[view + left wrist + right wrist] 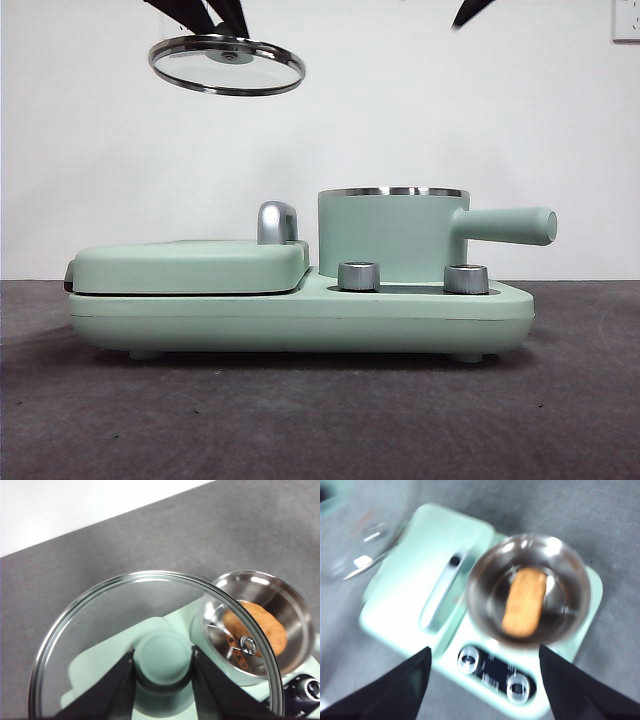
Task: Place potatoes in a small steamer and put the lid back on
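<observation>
Grey tabletop point(320, 420) under a white wall carries the mint-green cooker. Inside the small steamer point(392, 235), handle pointing sideways, lies the potato point(524, 601): oblong, matte orange-brown, long axis flat across the steel bottom. The left end effector point(163, 661) clamps the lid point(227, 64) by its knob, aloft, tilted. The right end effector point(482, 680) gapes empty above.

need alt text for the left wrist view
The left gripper clamps the mint-green knob of the glass lid, holding it in the air. Through and past the glass, the open steamer shows the orange-brown potato inside it, on the mint-green appliance on a grey table.
</observation>
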Tool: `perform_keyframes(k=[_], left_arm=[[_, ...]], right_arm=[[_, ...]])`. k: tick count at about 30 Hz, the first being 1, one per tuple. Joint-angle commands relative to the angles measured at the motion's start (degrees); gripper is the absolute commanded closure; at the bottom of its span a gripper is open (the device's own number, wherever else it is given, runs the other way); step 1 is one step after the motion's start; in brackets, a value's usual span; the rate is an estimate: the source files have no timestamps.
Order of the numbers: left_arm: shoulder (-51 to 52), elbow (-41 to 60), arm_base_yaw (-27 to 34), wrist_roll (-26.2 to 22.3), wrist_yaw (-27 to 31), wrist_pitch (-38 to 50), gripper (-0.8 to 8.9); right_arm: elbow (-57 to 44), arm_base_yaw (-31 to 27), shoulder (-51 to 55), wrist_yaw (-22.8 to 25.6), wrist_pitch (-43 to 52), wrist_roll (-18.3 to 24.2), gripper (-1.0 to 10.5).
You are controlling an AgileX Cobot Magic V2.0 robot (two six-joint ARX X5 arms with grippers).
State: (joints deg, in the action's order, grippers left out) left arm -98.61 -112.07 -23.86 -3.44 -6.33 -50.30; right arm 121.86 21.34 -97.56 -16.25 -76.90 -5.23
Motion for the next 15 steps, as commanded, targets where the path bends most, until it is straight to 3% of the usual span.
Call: perform_keyframes(k=[1, 7, 15], left_arm=[[0.0, -2.2, -1.3, -0.3, -0.3, 1.4, 7.89], [0.0, -2.2, -4.2, -0.3, -0.3, 1.7, 7.90], [-0.4, -2.2, -8.4, -0.3, -0.3, 2.9, 7.90]], right_arm=[[-5.8, 0.3, 6.9, 1.5, -4.5, 1.6, 6.1], [-23.7, 0.3, 23.5, 4.3, -3.9, 1.6, 6.1], [-48.8, 1.1, 44.9, 1.0, 8.9, 0.6, 6.1]])
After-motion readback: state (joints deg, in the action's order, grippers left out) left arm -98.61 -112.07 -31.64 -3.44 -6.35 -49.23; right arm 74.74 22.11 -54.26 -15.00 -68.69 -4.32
